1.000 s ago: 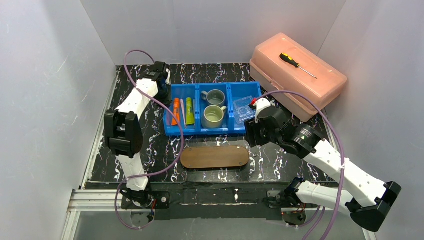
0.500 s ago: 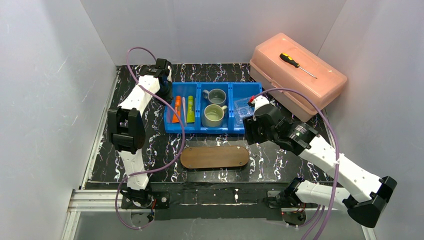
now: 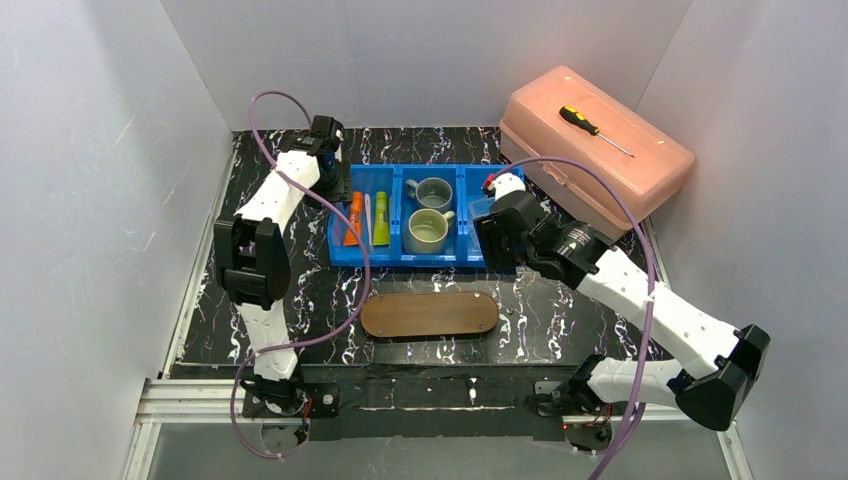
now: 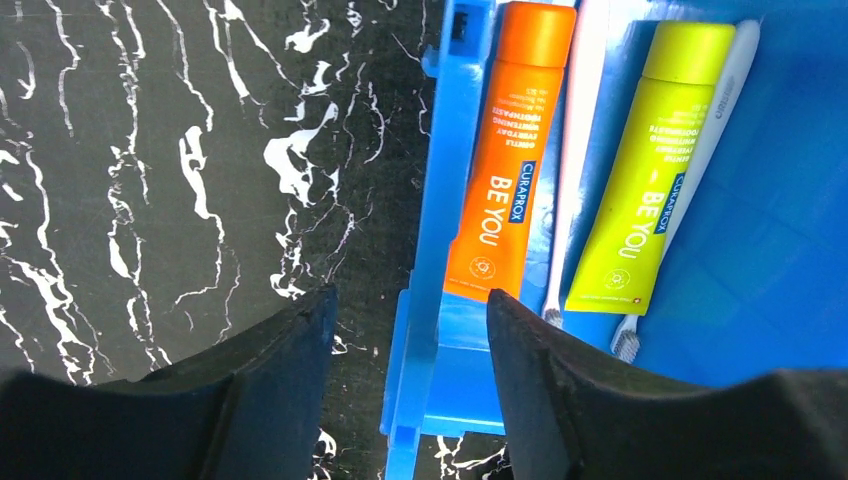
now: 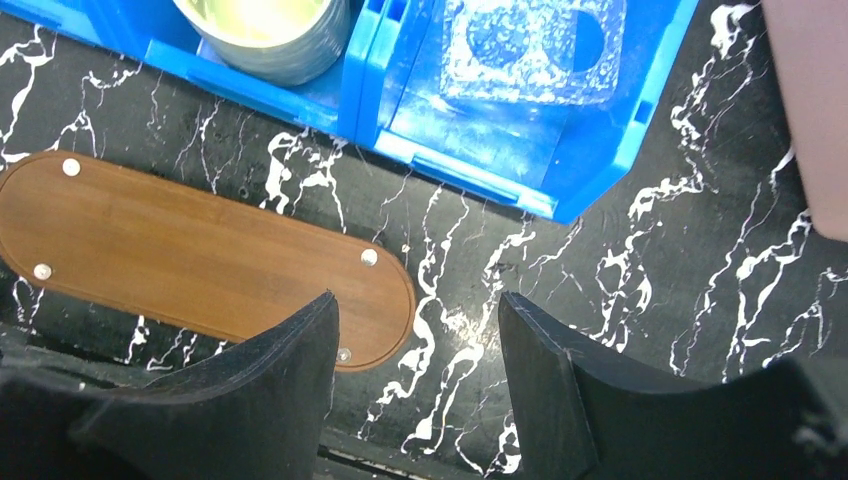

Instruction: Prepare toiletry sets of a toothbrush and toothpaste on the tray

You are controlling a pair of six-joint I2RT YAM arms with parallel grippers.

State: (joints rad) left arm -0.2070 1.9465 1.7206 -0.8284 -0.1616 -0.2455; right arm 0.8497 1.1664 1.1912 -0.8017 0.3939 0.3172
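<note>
The orange tube [image 4: 510, 160] and the green tube [image 4: 650, 170] lie in the left compartment of the blue bin [image 4: 440, 200]. One thin whitish toothbrush [image 4: 570, 170] lies between them and another [image 4: 715, 130] on the green tube's far side. My left gripper [image 4: 410, 310] is open and empty, its jaws astride the bin's left wall; it hangs at the bin's far left corner [image 3: 338, 183]. The grey mug [image 3: 432, 192] and the pale green mug [image 3: 427, 232] stand in the middle compartment. My right gripper [image 5: 418, 310] is open and empty, above the front edge of the bin's right compartment.
A small clear plastic holder [image 5: 530, 45] sits in the bin's right compartment. A pink box [image 3: 595, 150] with a screwdriver [image 3: 592, 127] on it stands at the back right. White walls close in the black marbled table.
My right gripper has moved away from me, to the bin's right compartment. My left gripper has stayed at the bin's far left corner.
</note>
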